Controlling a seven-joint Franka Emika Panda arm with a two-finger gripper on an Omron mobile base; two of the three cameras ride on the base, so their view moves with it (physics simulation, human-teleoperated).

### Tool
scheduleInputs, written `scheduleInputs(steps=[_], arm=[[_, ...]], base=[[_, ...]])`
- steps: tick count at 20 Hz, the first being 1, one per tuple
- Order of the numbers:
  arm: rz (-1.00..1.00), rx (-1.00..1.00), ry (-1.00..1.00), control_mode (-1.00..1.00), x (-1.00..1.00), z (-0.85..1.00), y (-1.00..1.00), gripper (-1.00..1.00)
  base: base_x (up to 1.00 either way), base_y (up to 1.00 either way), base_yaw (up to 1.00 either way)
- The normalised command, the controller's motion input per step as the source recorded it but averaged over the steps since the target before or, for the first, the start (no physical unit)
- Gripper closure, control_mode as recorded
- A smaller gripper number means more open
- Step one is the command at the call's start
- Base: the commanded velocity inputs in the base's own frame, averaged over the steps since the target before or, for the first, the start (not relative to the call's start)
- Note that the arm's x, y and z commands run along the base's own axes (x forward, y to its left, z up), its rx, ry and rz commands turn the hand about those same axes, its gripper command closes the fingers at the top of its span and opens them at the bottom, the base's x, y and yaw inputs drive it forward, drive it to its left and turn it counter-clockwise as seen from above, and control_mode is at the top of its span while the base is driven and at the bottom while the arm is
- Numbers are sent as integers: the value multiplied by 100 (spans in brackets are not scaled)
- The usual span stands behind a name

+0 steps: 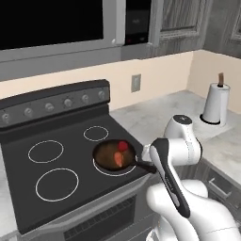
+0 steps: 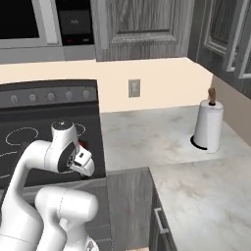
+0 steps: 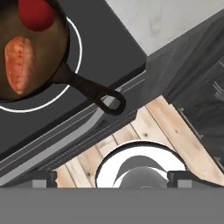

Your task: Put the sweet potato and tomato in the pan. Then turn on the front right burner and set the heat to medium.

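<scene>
Pan [image 3: 30, 57] handle points toward stove's front-right corner.

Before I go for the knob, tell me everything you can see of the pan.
The pan is a round, dark skillet that looks like cast iron, with a brownish inside and a low rim. It sits flat on the front right burner of the black stovetop. One short straight black handle with a loop at its end points toward the stove's front right corner. Inside lie the sweet potato and the tomato.
</scene>
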Motion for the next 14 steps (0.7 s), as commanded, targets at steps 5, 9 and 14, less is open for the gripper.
scheduleInputs(steps=[5, 9, 14], arm=[[0, 0, 0, 100, 0, 0, 0, -100], [0, 0, 0, 100, 0, 0, 0, -100], [0, 0, 0, 100, 0, 0, 0, -100]], base=[[1, -31, 27], [3, -36, 27], [9, -31, 27]])
